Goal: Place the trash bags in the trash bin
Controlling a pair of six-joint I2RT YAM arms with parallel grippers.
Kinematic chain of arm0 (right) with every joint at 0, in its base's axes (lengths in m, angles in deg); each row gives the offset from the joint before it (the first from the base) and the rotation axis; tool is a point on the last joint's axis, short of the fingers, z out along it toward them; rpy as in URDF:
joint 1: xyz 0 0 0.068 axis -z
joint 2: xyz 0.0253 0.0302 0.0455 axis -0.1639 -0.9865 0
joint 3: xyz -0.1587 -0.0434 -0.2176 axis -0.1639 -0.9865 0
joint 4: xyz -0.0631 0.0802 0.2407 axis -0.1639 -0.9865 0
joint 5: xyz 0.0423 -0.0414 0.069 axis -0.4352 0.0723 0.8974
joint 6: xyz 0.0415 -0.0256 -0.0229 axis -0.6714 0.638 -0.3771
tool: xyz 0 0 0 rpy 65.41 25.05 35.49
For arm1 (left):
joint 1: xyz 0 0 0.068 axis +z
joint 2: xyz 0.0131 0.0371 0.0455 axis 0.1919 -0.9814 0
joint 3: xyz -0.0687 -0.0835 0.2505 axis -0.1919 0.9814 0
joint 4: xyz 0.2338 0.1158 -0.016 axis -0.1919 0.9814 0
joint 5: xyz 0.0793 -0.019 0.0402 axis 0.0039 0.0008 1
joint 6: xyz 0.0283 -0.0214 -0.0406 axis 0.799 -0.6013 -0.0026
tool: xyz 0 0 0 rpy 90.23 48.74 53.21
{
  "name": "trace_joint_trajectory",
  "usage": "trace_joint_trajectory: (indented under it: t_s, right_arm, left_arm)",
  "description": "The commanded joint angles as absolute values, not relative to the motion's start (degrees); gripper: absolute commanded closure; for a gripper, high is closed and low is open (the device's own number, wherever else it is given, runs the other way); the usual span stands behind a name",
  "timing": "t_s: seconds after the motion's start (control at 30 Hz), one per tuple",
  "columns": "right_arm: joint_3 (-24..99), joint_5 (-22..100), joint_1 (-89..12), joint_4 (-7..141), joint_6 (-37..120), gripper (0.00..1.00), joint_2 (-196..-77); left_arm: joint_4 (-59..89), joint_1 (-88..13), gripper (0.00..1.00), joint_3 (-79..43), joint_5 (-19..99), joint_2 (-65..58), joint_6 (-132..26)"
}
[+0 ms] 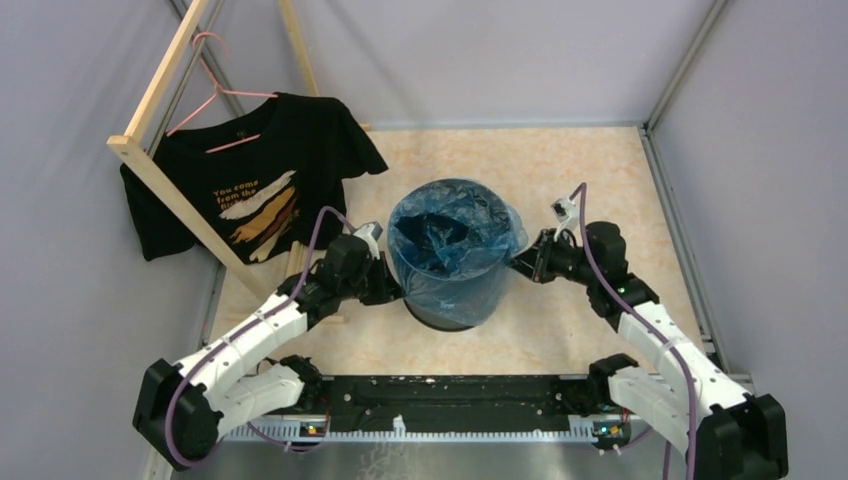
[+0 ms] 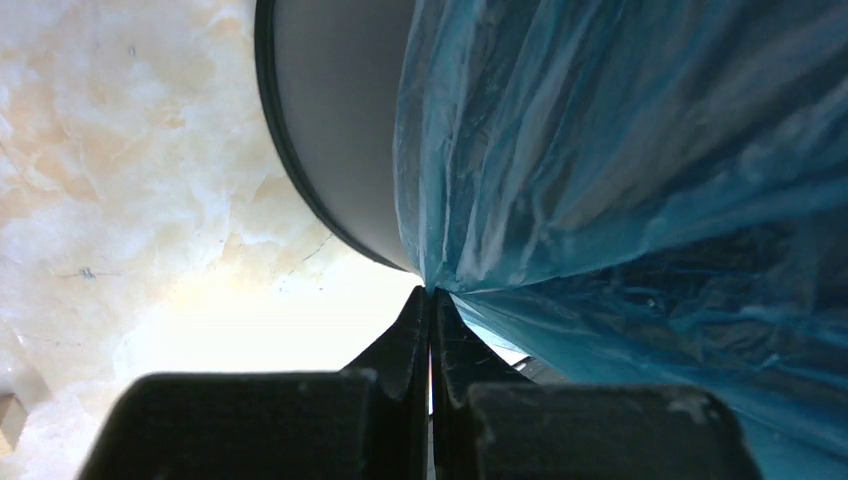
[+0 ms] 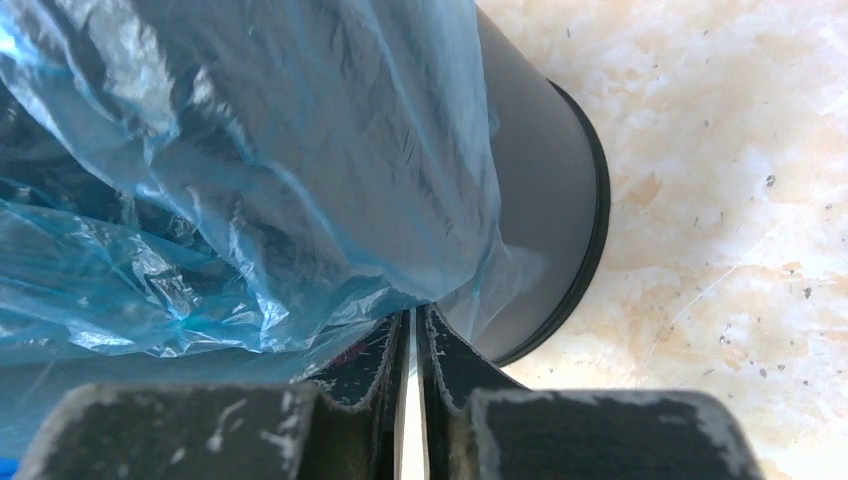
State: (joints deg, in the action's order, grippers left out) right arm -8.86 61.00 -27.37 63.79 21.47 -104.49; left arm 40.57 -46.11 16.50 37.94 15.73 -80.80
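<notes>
The black T-shirt (image 1: 262, 175) hangs far left, partly hidden behind a wooden rail (image 1: 190, 215). The left gripper (image 2: 430, 296) is pinched closed on the trash bag (image 1: 455, 235) skirt. The bag lines and overhangs the trash bin (image 1: 447, 316), so only the bin base shows from above. The right gripper (image 3: 412, 313) pinches the opposite skirt, with a hairline slit between its fingers.
</notes>
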Motion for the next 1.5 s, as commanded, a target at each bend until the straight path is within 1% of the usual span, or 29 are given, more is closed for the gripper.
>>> trace_joint_trajectory:
  t_s: [0.0,0.07,0.2,0.3,0.47,0.6,0.73,0.8,0.87,0.93,1.0,1.03,1.1,1.17,1.23,1.3,1.37,1.47]
  right_arm:
    - [-3.4,62.2,-27.3,61.3,24.8,0.97,-104.6]
    - [-1.2,61.1,-27.3,58.6,25.2,0.99,-103.9]
    - [2.1,58.8,-27.3,55.2,24.9,1.00,-103.7]
    - [0.3,56.1,-27.3,56.5,23.9,1.00,-104.2]
    - [-3.7,51.2,-27.3,59.4,23.1,1.00,-110.6]
    - [-5.6,53.0,-27.3,60.6,22.5,1.00,-116.3]
    - [-9.0,59.0,-27.4,64.0,20.1,1.00,-114.8]
    - [-9.5,60.2,-27.4,63.3,19.3,0.94,-112.5]
    - [-8.3,57.9,-27.4,57.7,20.6,0.83,-109.4]
    - [-5.9,51.0,-27.3,51.0,21.6,0.69,-105.8]
    - [-2.7,43.8,-25.7,44.6,22.0,0.59,-103.6]
    - [-1.0,44.2,-22.8,43.2,22.0,0.58,-103.6]
    - [1.8,49.1,-15.9,42.5,21.7,0.58,-105.8]
    - [4.2,54.1,-11.7,45.0,21.2,0.56,-109.2]
    - [5.7,58.8,-11.3,51.4,21.3,0.53,-112.7]
    - [6.4,63.7,-11.5,57.7,20.2,0.52,-116.4]
    - [8.5,65.6,-12.8,58.5,20.2,0.52,-119.9]
    - [9.0,64.9,-18.9,60.2,20.7,0.51,-122.7]
  left_arm:
    - [33.7,-46.3,1.00,20.9,36.6,14.5,-83.3]
    - [32.5,-46.4,1.00,21.9,36.0,14.0,-83.8]
    - [31.7,-46.4,1.00,22.7,35.5,13.3,-84.5]
    - [31.9,-46.4,1.00,22.7,35.5,13.5,-84.6]
    - [33.3,-46.4,1.00,22.1,36.2,15.2,-84.5]
    - [35.6,-46.4,1.00,21.0,38.7,16.4,-83.9]
    - [36.7,-46.4,1.00,20.5,40.5,15.2,-83.4]
    - [36.8,-46.4,1.00,20.4,42.3,14.5,-82.7]
    - [37.4,-46.4,1.00,19.6,44.5,14.0,-82.1]
    - [38.2,-46.4,1.00,18.3,46.6,13.8,-81.6]
    - [37.9,-46.3,1.00,16.8,47.2,13.3,-81.1]
    - [37.5,-46.4,1.00,16.0,46.7,12.7,-80.7]
    - [37.5,-46.3,1.00,13.9,46.1,11.0,-80.1]
    - [38.6,-46.3,1.00,11.6,46.5,9.0,-79.5]
    - [39.6,-46.3,1.00,10.0,47.4,7.1,-79.2]
    - [39.5,-46.4,1.00,8.6,47.5,5.7,-78.7]
    - [39.6,-46.4,1.00,7.5,49.2,4.3,-78.2]
    - [39.9,-46.4,1.00,5.9,50.4,2.0,-78.1]
